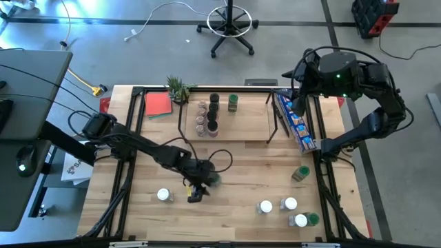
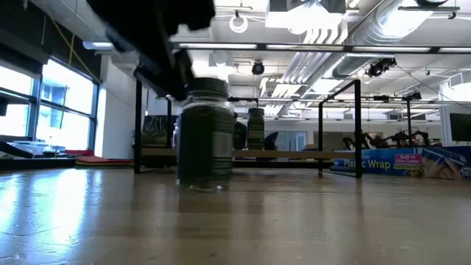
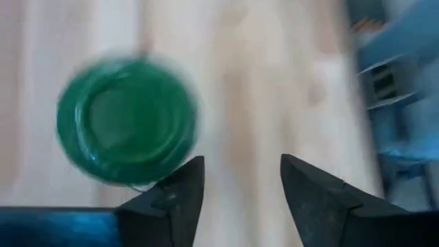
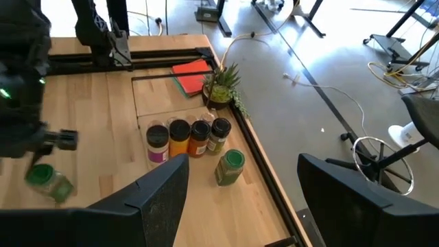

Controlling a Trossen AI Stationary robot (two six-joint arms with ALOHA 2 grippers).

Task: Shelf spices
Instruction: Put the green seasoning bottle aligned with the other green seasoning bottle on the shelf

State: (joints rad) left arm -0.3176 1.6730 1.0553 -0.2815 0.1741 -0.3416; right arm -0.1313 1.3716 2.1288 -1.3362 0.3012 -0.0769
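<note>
A green-lidded spice jar (image 1: pixel 213 178) (image 2: pixel 204 136) stands upright on its base mid-table. Its lid (image 3: pixel 127 120) shows in the left wrist view. My left gripper (image 1: pixel 199 187) (image 3: pixel 240 171) is open just beside it, nothing between its fingers. The shelf (image 1: pixel 241 127) (image 4: pixel 147 103) at the far side carries several jars (image 1: pixel 207 116) (image 4: pixel 185 137) and one green-lidded jar (image 1: pixel 233 103) (image 4: pixel 230 168). My right gripper (image 4: pixel 243 165) is open, high above the shelf's right end (image 1: pixel 298 103). My left gripper has one finger (image 3: pixel 182 192) close against the rim of the green lid (image 3: pixel 161 175), slanting down from the table's left. The view is blurred, and I cannot tell whether the finger touches the jar.
Loose jars: a white-lidded one (image 1: pixel 164 195) at near left, several (image 1: pixel 289 207) at near right, a green one (image 1: pixel 300 173) standing upright. A blue packet (image 1: pixel 296 122) lies by the shelf's right end. A plant (image 1: pixel 178 88) and a red square (image 1: pixel 158 105) are at far left.
</note>
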